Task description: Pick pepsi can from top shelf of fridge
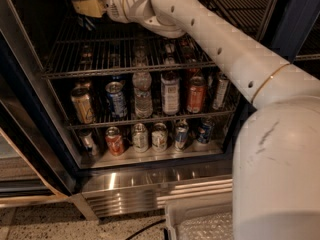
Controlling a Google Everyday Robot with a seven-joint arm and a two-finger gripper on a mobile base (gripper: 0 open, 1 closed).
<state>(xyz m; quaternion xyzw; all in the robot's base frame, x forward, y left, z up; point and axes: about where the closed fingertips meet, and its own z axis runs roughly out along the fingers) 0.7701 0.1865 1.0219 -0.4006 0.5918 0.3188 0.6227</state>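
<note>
The fridge (22,114) stands open, its dark blue frame on the left. My gripper (88,7) is high inside at the far left, above the top shelf (125,70), a grey wire rack with a thicker front rail. A dark blue can, seemingly the pepsi can (88,23), shows partly just under the gripper, mostly hidden by it. Whether the gripper holds it does not show. My white arm (210,34) runs from the right across the top of the opening.
The middle rack holds a gold can (82,104), a blue can (116,99), a water bottle (142,95) and a red can (196,95). The bottom row has an orange-red can (114,140) among several cans. My white body (280,174) fills the right; a pale bin (200,224) sits below.
</note>
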